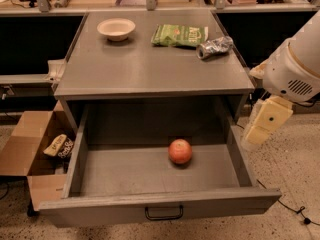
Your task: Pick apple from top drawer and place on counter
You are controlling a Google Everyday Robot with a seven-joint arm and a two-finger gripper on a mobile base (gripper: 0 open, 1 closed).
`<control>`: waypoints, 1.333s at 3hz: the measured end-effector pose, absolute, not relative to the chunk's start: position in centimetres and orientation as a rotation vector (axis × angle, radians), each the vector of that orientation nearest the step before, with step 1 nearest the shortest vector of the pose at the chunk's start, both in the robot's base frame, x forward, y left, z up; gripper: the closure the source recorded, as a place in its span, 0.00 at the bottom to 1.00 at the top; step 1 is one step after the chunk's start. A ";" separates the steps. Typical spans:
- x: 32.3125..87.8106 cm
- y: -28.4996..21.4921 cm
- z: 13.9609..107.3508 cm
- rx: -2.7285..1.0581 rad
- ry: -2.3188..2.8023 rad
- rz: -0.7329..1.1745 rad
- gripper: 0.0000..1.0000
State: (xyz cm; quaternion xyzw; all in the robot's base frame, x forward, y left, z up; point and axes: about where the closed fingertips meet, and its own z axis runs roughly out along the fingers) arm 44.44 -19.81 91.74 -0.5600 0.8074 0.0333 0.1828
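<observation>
The red-orange apple [180, 151] lies on the floor of the open top drawer [160, 206], right of its middle and toward the back. The drawer is pulled fully out, and its black wire handle [164, 213] faces me. The grey counter [150, 69] lies above it. My gripper [260, 128], a cream-coloured piece under the white arm [295, 69], hangs outside the drawer's right wall. It is right of the apple, above it and apart from it, and holds nothing that I can see.
On the counter stand a white bowl [116, 28] at the back left, a green chip bag [180, 35] and a crushed silver can [214, 47] at the back right. An open cardboard box [35, 149] with snack packets sits on the floor to the left. A cable [292, 209] lies on the floor at right.
</observation>
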 end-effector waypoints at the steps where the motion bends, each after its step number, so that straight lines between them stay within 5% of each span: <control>1: 44.2 -18.8 92.2 -1.615 2.243 0.078 0.00; 4: 45.3 -17.5 89.2 -1.565 2.164 0.145 0.00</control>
